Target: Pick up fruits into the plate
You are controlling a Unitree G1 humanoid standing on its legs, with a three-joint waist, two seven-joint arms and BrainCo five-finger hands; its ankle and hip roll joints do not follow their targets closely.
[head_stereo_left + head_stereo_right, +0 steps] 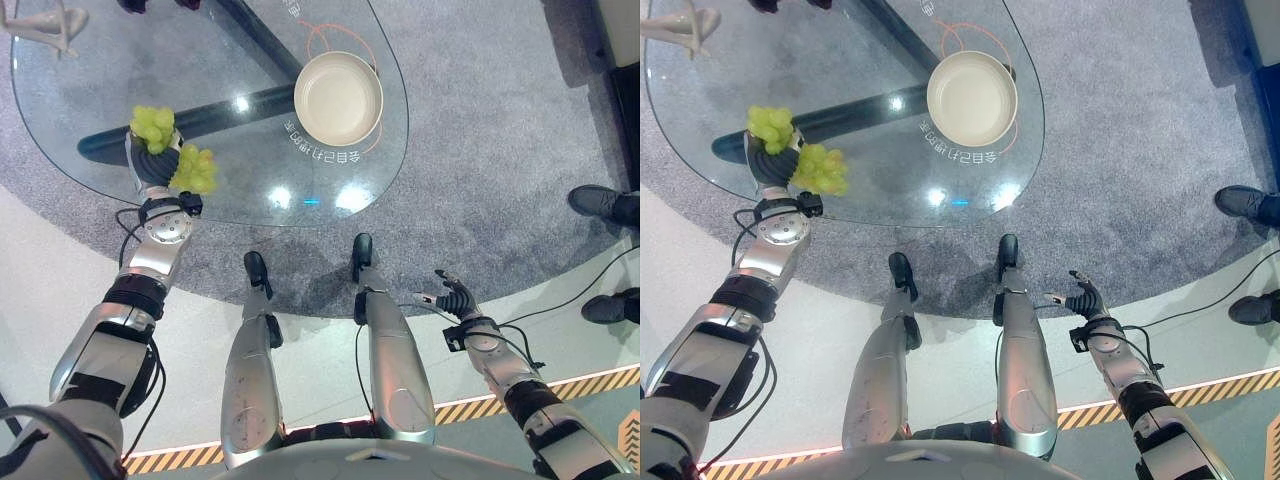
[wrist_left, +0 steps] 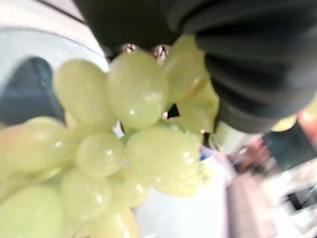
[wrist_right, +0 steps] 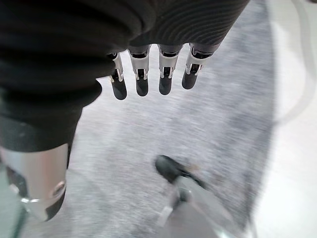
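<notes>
A bunch of green grapes hangs over the left part of the glass table, gripped in my left hand. The bunch spills out on both sides of the hand's dark cover. Close up, the grapes press against that hand. An empty cream plate stands on the glass to the right of the grapes, about a forearm's length away. My right hand hangs low at the right, away from the table, with its fingers straight and holding nothing.
A pale object lies at the table's far left corner. The dark table base shows through the glass. A person's shoes stand on the carpet at the right. Yellow-black striped tape marks the floor behind me.
</notes>
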